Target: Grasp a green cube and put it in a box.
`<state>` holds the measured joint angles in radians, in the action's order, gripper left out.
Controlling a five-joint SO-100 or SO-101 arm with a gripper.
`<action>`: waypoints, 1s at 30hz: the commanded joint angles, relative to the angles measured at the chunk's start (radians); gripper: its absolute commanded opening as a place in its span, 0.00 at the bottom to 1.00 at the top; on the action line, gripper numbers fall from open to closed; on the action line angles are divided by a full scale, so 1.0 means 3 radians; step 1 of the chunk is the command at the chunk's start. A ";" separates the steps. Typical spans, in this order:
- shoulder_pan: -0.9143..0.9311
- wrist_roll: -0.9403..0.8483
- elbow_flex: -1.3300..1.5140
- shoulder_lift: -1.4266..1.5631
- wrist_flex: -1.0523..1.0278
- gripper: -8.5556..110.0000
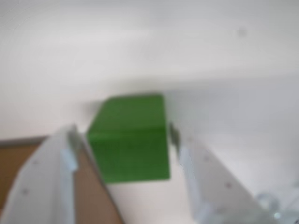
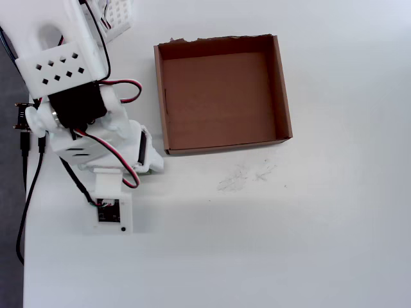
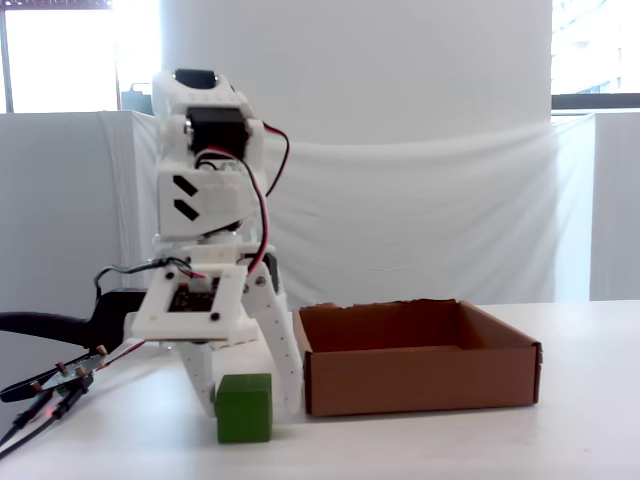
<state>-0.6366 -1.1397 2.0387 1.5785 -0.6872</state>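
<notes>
The green cube (image 1: 128, 140) lies on the white table between my two white fingers in the wrist view. A thin gap shows on each side, the wider one by the left finger (image 1: 70, 144). My gripper (image 1: 124, 133) is open and straddles the cube. In the fixed view the cube (image 3: 244, 407) rests on the table just left of the box (image 3: 420, 375), low under the gripper (image 3: 245, 385). In the overhead view the arm hides the cube, and the gripper (image 2: 149, 163) sits off the near-left corner of the empty brown box (image 2: 160, 96). A piece of the box (image 1: 18, 163) shows at the wrist view's lower left.
The arm's base and red and black cables (image 2: 26, 167) fill the left side of the overhead view. A white perforated part of the robot's mount shows at the top left. Faint scuff marks (image 2: 244, 176) lie below the box. A white curtain (image 3: 420, 200) backs the table.
</notes>
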 commanded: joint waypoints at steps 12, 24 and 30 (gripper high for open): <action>-0.0036 -0.0026 -0.0031 -0.0010 0.0015 0.23; -0.0046 -0.0026 -0.0082 -0.0092 0.0051 0.20; -0.0041 -0.0020 -0.0389 -0.0031 -0.0251 0.20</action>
<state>-0.6427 -1.1397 1.9896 1.5432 -0.7394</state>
